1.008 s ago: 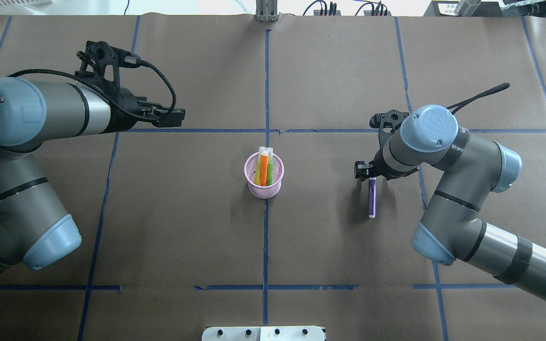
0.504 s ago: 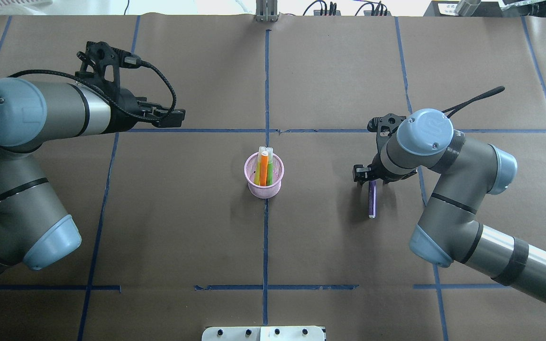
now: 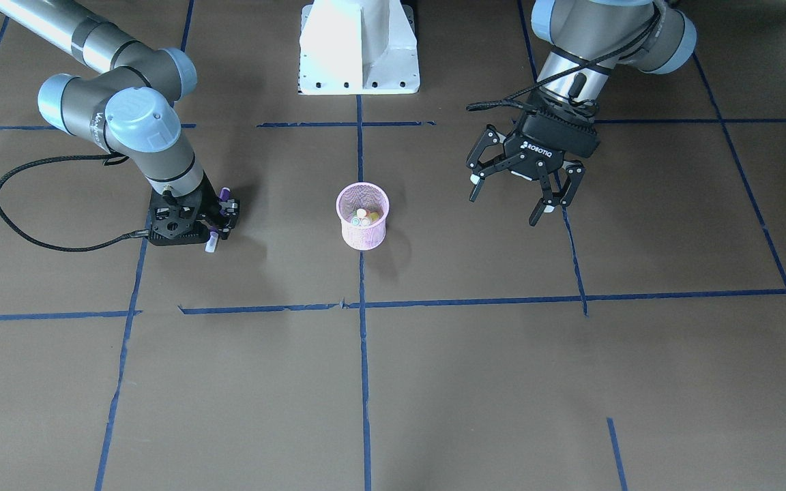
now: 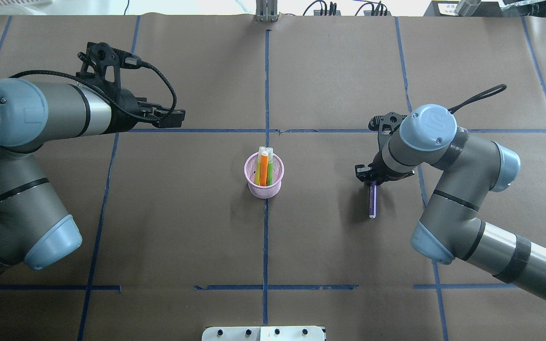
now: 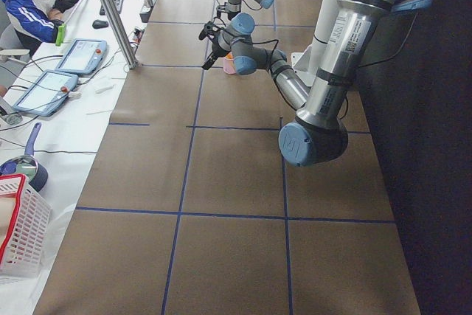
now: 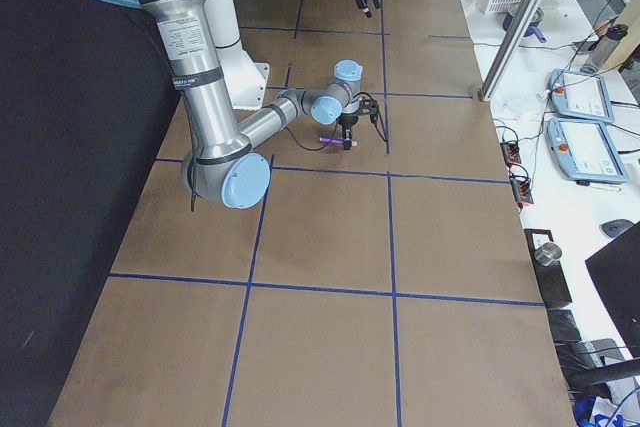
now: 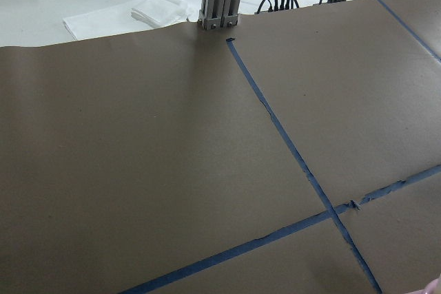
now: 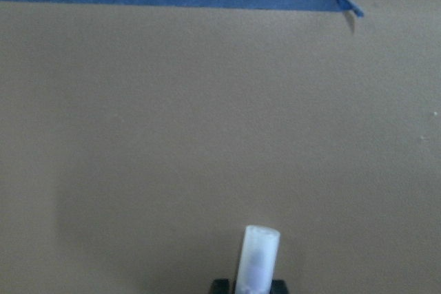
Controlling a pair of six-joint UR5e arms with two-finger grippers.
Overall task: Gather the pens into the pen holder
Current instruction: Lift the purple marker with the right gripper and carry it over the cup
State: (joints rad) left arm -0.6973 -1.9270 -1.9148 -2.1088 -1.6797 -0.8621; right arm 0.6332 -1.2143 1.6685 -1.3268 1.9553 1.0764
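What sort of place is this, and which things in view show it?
Probably a robotics lab: a left arm and a right arm reach over a paper-covered table gridded with blue tape, and control tablets lie on a side bench by a seated person.

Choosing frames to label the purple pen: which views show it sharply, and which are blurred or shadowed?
Overhead exterior: sharp and evenly lit, the purple pen with a soft shadow beside it. Right wrist view: out of focus, its pale tip smeared. Exterior right: pen tiny.
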